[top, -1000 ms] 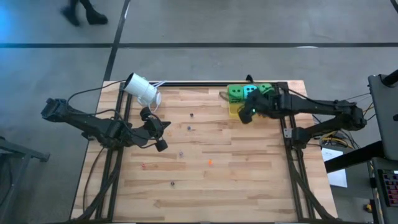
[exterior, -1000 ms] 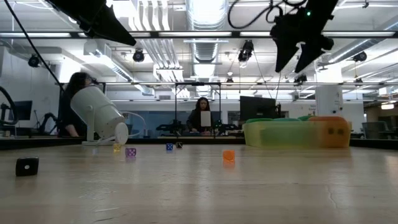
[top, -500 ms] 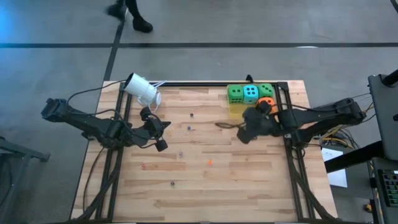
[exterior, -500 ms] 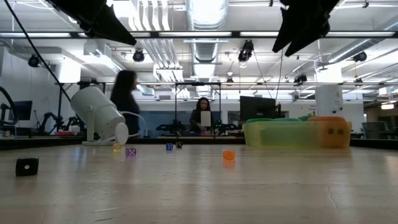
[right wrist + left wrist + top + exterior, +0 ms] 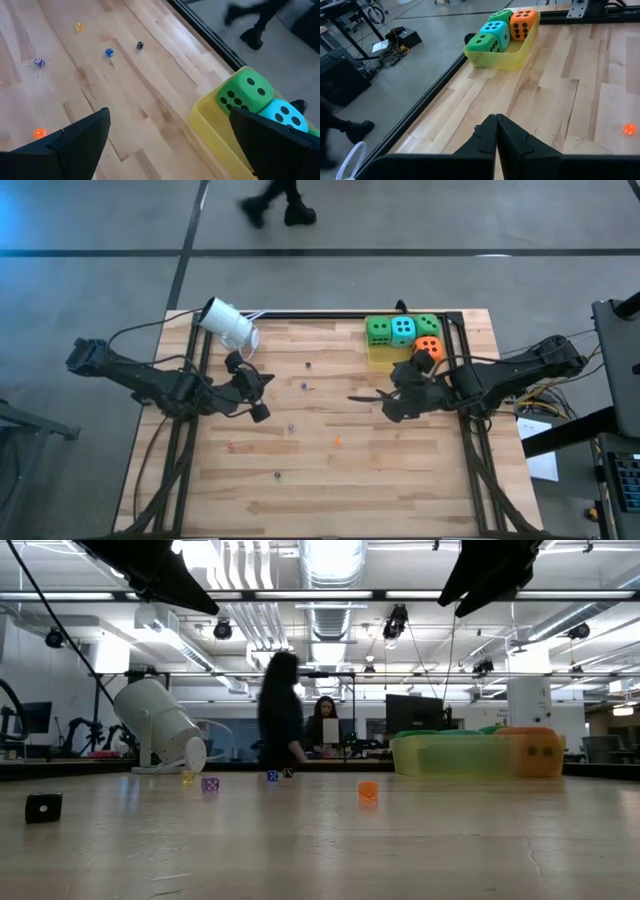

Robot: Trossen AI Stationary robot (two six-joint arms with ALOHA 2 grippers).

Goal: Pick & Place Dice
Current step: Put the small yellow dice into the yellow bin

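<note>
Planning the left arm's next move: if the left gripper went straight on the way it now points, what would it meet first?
Probably the yellow tray holding the dice; bare tabletop lies before the shut left gripper, though depth is uncertain.

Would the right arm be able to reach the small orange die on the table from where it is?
Probably yes. The right gripper hangs open above bare wood, and the small orange die lies alone nearby with nothing between them. The left gripper waits shut, farther left.

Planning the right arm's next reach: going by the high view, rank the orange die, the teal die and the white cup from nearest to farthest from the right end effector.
1. Orange die, in the yellow tray just beyond the right end effector.
2. Teal die, in the tray's far row.
3. White cup, at the table's far left corner.
</note>
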